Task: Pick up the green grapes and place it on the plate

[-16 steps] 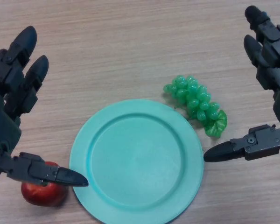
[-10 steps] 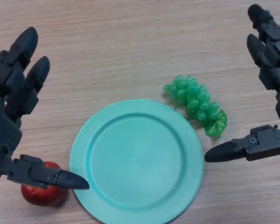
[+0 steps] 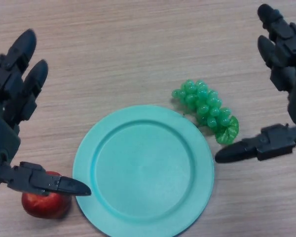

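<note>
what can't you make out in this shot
- Apple, head view: the left hand's thumb covers its top.
- Right hand, head view: palm cut off by the right edge.
- Grapes touching the plate rim or just beside it: cannot tell.

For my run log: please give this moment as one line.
green plastic grapes: on table, beside round teal plate | right hand: open, near | left hand: open
</note>
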Tool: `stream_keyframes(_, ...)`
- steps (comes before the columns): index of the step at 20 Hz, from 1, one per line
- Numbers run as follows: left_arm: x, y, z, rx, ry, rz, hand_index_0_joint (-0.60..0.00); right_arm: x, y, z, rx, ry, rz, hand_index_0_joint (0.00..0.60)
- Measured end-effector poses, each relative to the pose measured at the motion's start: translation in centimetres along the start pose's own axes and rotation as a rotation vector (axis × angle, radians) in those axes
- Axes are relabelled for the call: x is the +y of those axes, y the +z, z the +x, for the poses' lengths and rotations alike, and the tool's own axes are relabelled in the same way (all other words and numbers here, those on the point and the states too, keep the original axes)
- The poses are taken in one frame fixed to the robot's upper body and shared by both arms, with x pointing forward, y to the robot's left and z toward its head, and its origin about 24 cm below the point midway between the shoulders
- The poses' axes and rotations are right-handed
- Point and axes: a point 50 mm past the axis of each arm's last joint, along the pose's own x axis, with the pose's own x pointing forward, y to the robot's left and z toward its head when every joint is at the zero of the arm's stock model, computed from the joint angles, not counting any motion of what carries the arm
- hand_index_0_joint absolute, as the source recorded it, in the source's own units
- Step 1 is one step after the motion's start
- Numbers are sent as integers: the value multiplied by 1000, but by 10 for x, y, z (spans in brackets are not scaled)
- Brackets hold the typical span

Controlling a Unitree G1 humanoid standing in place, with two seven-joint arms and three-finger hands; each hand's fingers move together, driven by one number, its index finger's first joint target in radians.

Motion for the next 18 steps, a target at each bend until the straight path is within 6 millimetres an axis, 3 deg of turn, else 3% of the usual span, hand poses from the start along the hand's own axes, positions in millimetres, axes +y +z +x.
stream_keyframes(4,2,1,1,-32,11,36,0,16,-25,32,101,37,-63,0)
stream_keyframes(10,0,-5,2,-12,16,107,0,19,-67,69,184,21,-150,0)
stream_keyframes(14,-2,-6,1,-18,8,103,0,25,-95,79,270,23,-240,0)
stream_keyframes(18,0,-11,0,-8,17,103,0,39,-110,88,299,48,-287,0)
